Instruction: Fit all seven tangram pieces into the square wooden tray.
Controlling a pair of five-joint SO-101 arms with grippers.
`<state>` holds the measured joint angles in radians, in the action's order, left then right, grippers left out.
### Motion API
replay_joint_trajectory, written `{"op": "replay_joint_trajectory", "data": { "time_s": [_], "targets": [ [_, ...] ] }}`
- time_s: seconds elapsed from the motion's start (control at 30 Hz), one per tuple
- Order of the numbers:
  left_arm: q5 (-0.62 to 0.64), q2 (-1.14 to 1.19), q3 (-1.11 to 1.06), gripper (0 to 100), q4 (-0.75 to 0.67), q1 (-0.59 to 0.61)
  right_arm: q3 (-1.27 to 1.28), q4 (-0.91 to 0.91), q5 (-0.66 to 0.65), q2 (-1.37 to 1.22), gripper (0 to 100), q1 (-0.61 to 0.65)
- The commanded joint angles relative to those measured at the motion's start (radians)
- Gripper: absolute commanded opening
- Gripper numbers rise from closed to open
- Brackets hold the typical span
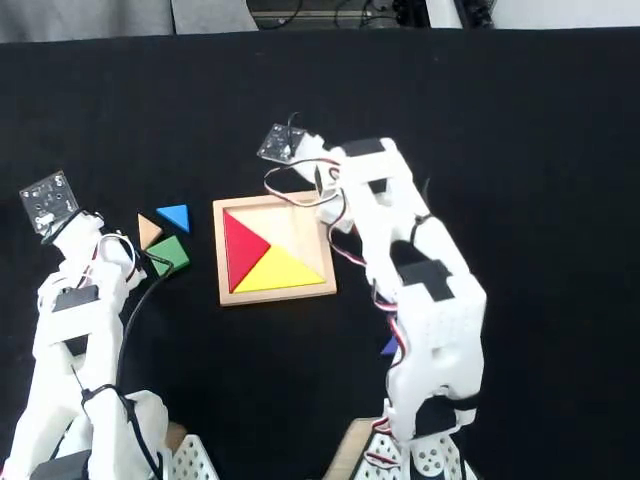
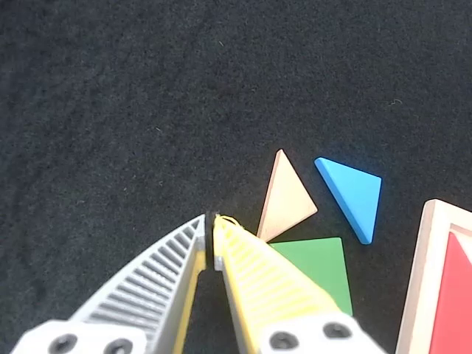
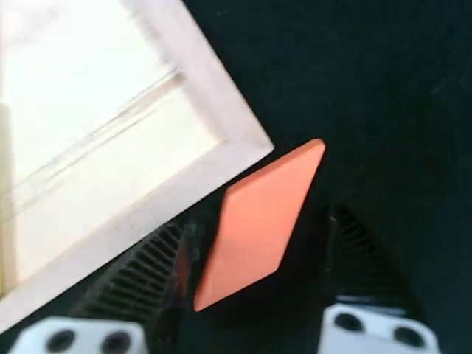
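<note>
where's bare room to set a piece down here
In the tray, the half bordered by the red triangle and yellow triangle is bare, but the right arm hangs over its corner. Crowded left of the tray: tan triangle, blue triangle, green square.

A black cloth (image 1: 520, 150) covered the table. Beyond its far edge hung grey fabric (image 1: 100, 15) (falling in soft folds), with dark cables (image 1: 340, 14) lying beside it.

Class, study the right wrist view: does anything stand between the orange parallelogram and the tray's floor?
Only the rim of the tray: the orange parallelogram, between the fingers of the right gripper, is just outside its corner. Nothing else visible intervenes.
</note>
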<state>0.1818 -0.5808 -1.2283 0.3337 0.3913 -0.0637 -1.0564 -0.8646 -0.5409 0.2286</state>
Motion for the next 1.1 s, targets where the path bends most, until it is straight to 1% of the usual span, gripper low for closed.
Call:
{"op": "replay_joint_trajectory", "data": {
  "time_s": [0.0,0.17,0.3,0.37,0.43,0.47,0.57,0.6,0.7,0.73,0.77,0.83,0.97,1.07],
  "targets": [
    [-0.006,-0.002,0.016,3,-0.020,-0.004,-0.104,-0.017,-0.011,-0.035,22.4,-0.038],
    [-0.006,-0.002,0.016,3,-0.020,-0.004,-0.107,-0.015,-0.040,-0.044,10.3,-0.046],
    [-0.006,-0.002,0.016,3,-0.020,-0.004,-0.107,-0.029,-0.038,-0.041,0.7,-0.054],
    [-0.006,-0.002,0.018,3,-0.020,-0.004,-0.107,-0.078,-0.037,-0.021,2.3,-0.078],
    [-0.006,-0.002,0.018,3,-0.020,-0.004,-0.105,-0.138,-0.035,0.024,1.1,-0.107],
    [-0.006,-0.002,0.019,3,-0.020,-0.004,-0.101,-0.164,-0.012,0.054,1.1,-0.124],
    [-0.006,-0.002,0.022,3,-0.020,-0.004,-0.099,-0.227,0.149,0.148,1.1,-0.176],
    [-0.006,-0.002,0.024,3,-0.020,-0.004,-0.099,-0.239,0.229,0.173,1.1,-0.192],
    [-0.006,-0.002,0.025,3,-0.020,-0.004,-0.071,-0.276,0.535,0.228,1.1,-0.224],
    [-0.006,-0.002,0.024,3,-0.020,-0.004,-0.053,-0.285,0.614,0.236,1.1,-0.226],
    [-0.006,-0.002,0.022,3,-0.020,-0.004,-0.028,-0.285,0.661,0.242,1.1,-0.224],
    [-0.006,-0.003,0.016,3,-0.020,-0.004,0.028,-0.267,0.694,0.240,1.1,-0.221],
    [-0.006,-0.003,0.016,3,-0.012,-0.002,0.162,-0.118,0.773,0.226,1.1,-0.215],
    [-0.006,-0.002,0.016,3,-0.012,-0.002,0.236,-0.018,0.781,0.229,1.1,-0.212]
  ]
}}
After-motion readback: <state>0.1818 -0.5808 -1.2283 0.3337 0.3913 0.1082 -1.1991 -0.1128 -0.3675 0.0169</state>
